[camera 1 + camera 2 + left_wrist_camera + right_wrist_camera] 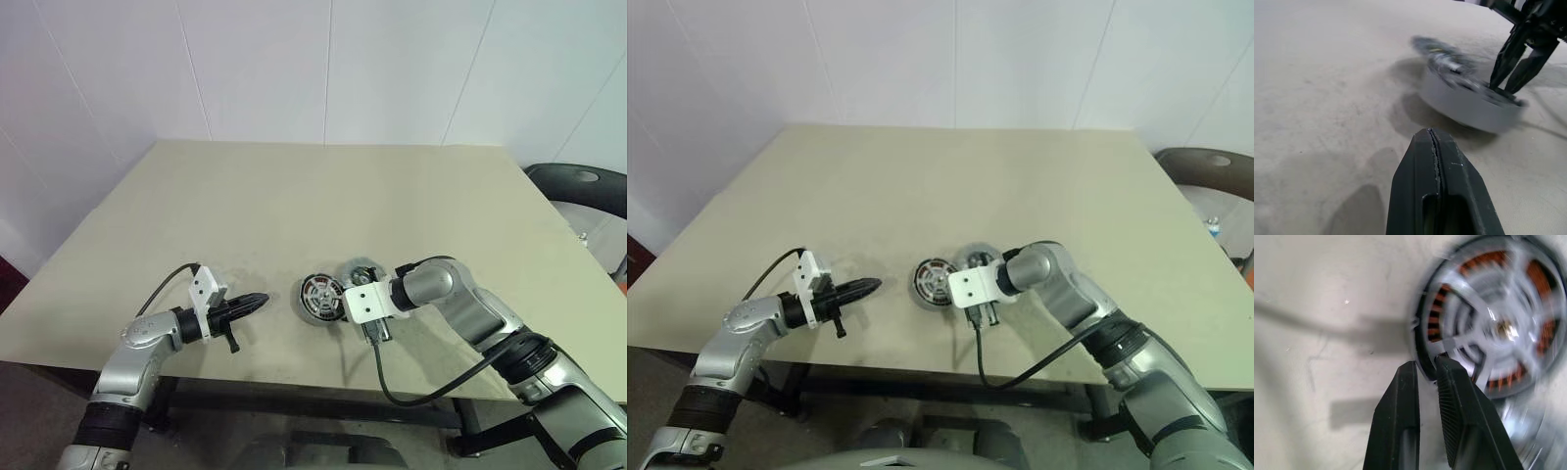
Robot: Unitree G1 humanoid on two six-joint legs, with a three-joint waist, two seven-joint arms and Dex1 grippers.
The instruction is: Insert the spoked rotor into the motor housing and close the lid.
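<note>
The motor housing, a short grey cup, sits near the table's front edge. In the right wrist view the spoked rotor lies inside it, with copper windings showing between the silver spokes. My right gripper comes at it from the right and points down. Its fingers are shut on the rotor's black rim, one inside and one outside. The lid lies flat just behind the housing, partly hidden by my right wrist. My left gripper hovers shut and empty a short way left of the housing.
The beige table stretches far back to a white wall. A black chair stands off the table's right side. The table's front edge runs close below both grippers.
</note>
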